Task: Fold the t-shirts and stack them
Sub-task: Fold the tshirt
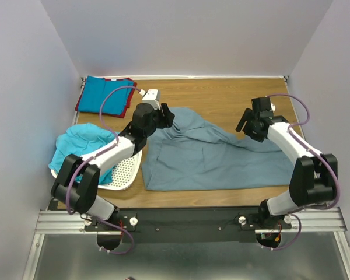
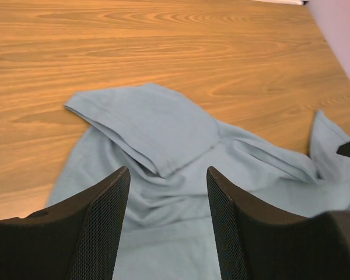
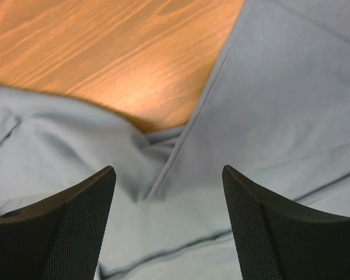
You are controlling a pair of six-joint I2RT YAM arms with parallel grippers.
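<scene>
The grey-blue shirt (image 1: 216,154) is lying rumpled across the middle of the worktop, not yet folded. The left gripper (image 1: 166,115) and right gripper (image 1: 243,124) are hovering over its far edge, the left partly open and the right spread wide, both gripping nothing. A blue shirt (image 1: 102,94) is sitting folded on a red shirt (image 1: 130,100) in the far left corner (the stack looks begun). The turquoise shirt (image 1: 81,143) is waiting in the basket (image 1: 125,172) by the left edge.

Light brown wood-grain desk (image 1: 221,96). A large dusty grey-blue cloth t-shirt (image 1: 210,157) lies rumpled across the centre and right, with one sleeve doubled over at its far left end. In the far left corner lies a flat red cloth shirt (image 1: 130,98); only its edges show under a folded bright blue shirt (image 1: 102,93). At the near left stands a white perforated plastic basket (image 1: 125,172), just beside the grey-blue shirt.
</scene>
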